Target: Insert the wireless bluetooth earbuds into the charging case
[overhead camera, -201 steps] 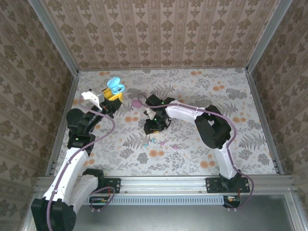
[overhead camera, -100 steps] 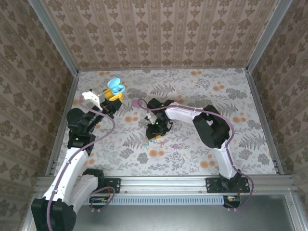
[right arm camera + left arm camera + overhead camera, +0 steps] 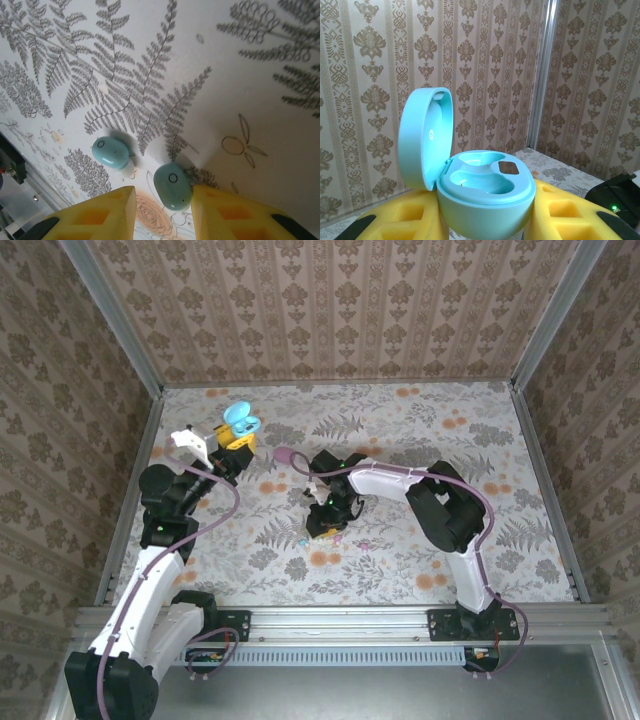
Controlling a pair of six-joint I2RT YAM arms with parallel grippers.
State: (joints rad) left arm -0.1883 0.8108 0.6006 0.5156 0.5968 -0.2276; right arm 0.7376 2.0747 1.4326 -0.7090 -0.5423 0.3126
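The charging case (image 3: pixel 485 197) is a teal egg. Its lid (image 3: pixel 424 137) stands open and both wells are bare. My left gripper (image 3: pixel 487 222) is shut on it between yellow pads (image 3: pixel 562 212), held up at the back left of the table (image 3: pixel 238 430). Two teal earbuds lie on the fern-printed table: one (image 3: pixel 173 186) sits between the fingertips of my right gripper (image 3: pixel 164 202), against the right pad (image 3: pixel 230 212) and apart from the left one. The other (image 3: pixel 111 152) lies just left of it. The right gripper (image 3: pixel 318 525) is open, low over the table's middle.
A pinkish egg-shaped case (image 3: pixel 285 454) rests on the table behind the right gripper. A small pale bud (image 3: pixel 365 542) lies right of that gripper. Patterned walls and metal rails (image 3: pixel 135 470) close in the table. The right arm's black link (image 3: pixel 620 197) shows beyond the held case.
My right gripper has moved toward the near side and come down over the teal earbuds, its jaws narrowing a little. The left arm with the case has stayed still.
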